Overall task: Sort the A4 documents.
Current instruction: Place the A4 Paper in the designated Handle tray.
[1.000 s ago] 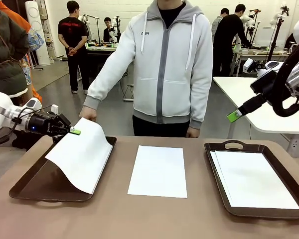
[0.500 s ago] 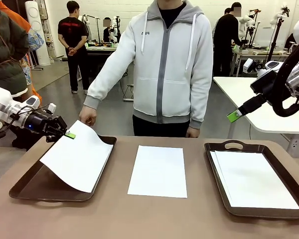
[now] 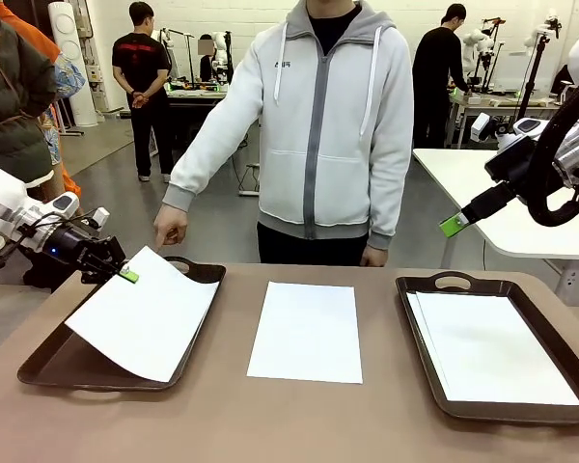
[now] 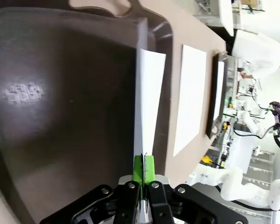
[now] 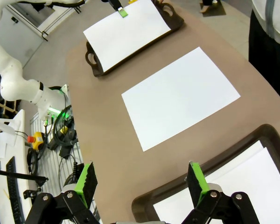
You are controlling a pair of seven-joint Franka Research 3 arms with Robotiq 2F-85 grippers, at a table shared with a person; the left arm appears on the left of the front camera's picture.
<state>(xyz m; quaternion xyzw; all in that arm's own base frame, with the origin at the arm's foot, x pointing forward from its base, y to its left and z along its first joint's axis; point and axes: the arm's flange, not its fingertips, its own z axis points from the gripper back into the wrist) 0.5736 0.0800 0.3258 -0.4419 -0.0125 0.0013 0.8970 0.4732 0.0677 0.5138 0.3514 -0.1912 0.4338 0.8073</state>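
Front view: left gripper (image 3: 127, 275) clamped on a white sheet's (image 3: 140, 313) edge, sheet slanting into the left tray (image 3: 41, 370). Right tray (image 3: 406, 291) holds stacked sheets (image 3: 492, 347). Right gripper (image 5: 141, 182) gaping, empty. Hoodie print (image 3: 287, 65) unreadable.

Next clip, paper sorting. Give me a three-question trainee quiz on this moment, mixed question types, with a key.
1. True or false: the left gripper is shut on an edge of a white sheet over the left tray.
2. Where does the loose sheet outside the trays lie? A) on the table, between the two trays; B) on the floor; C) in the person's hand.
3. Fill in: the right gripper, raised near the right tray, has its jaws ___.
Key: 1 true; 2 A; 3 open.
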